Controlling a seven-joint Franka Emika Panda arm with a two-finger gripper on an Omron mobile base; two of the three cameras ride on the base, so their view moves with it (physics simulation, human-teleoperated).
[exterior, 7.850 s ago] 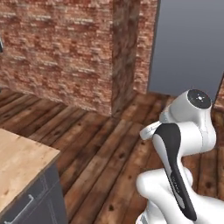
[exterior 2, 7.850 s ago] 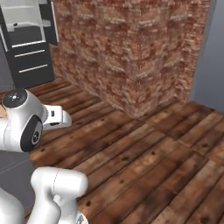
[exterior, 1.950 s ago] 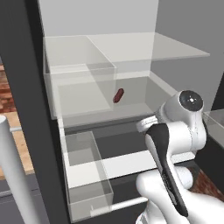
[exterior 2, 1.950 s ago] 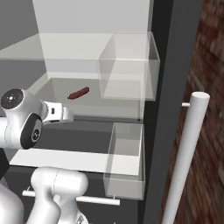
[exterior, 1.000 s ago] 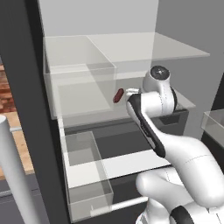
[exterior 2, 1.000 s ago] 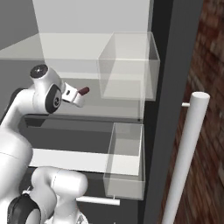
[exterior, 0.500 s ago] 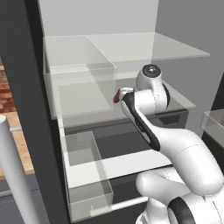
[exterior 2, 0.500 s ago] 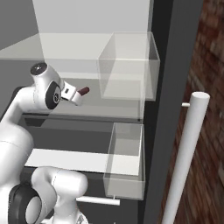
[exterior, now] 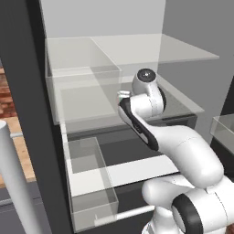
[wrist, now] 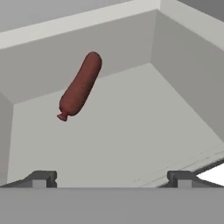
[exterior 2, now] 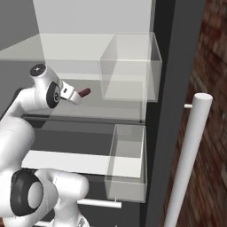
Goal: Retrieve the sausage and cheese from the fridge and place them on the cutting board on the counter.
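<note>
The pincer [wrist: 111, 177] is spread wide inside the fridge [exterior 2: 177, 53], its two dark fingertips [wrist: 41, 177] set far apart at the foot of the hand view, with nothing between them. Just ahead of it lies the sausage [wrist: 81, 85], a dark reddish-brown link resting on the pale floor of a shelf compartment, angled toward the back wall and clear of both fingertips. From the right base view the white arm reaches in over the glass shelf [exterior 2: 88, 113], the sausage's far end [exterior 2: 84, 92] poking out just past the hand; whether the hand is touching it from that angle is hard to judge. To the sausage's right stands a clear plastic bin [exterior 2: 128, 66], a second clear bin [exterior 2: 128, 155] below it. A long white door handle [exterior 2: 188, 155] rises in the foreground.
</note>
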